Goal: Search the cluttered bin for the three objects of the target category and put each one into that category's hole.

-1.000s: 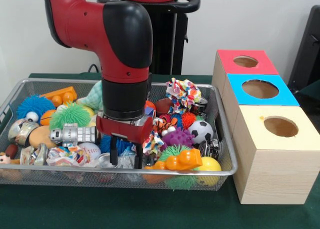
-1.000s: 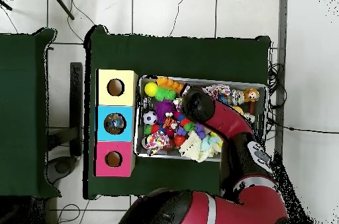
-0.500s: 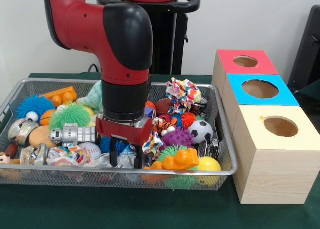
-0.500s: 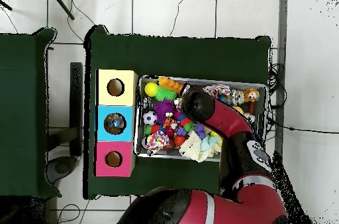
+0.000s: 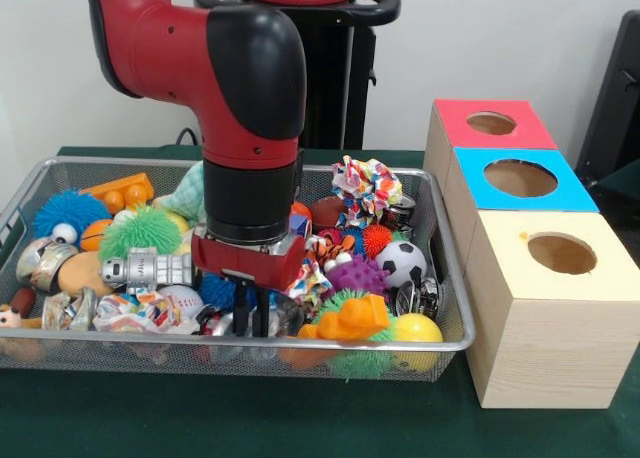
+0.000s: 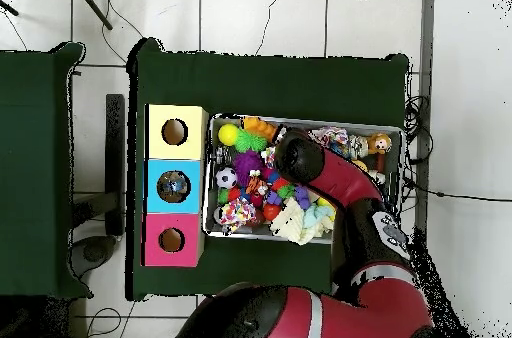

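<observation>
One hand (image 5: 250, 313) sits low in the bin (image 5: 452, 340), fingers seemingly nearly pressed together; three boxes (image 5: 545, 313) stand beside it.

No readable text, label, brand, number or sign can be made out in either view. Nothing is printed on the red-, blue- and yellow-topped wooden boxes (image 5: 520, 178), and any markings on the cluttered toys in the wire mesh bin (image 5: 445, 343) are too small to be read.
</observation>
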{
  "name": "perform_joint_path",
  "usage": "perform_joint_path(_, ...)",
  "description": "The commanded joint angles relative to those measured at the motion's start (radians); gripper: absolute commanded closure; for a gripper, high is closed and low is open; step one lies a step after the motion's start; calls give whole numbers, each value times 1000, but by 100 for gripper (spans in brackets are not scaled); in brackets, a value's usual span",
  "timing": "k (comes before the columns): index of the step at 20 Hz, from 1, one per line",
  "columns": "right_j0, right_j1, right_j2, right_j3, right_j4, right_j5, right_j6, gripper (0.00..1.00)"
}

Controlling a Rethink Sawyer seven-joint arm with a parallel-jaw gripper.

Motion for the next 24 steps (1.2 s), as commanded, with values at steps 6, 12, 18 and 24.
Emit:
perform_joint_path(6,5,11,35,-31,-52,9,96,100)
perform_joint_path(12,6,-13,35,-33,-62,5,96,100)
perform_joint_path(18,63,-175,-38,18,-44,165,122,100)
perform_joint_path(24,124,-255,-120,-22,-33,324,153,100)
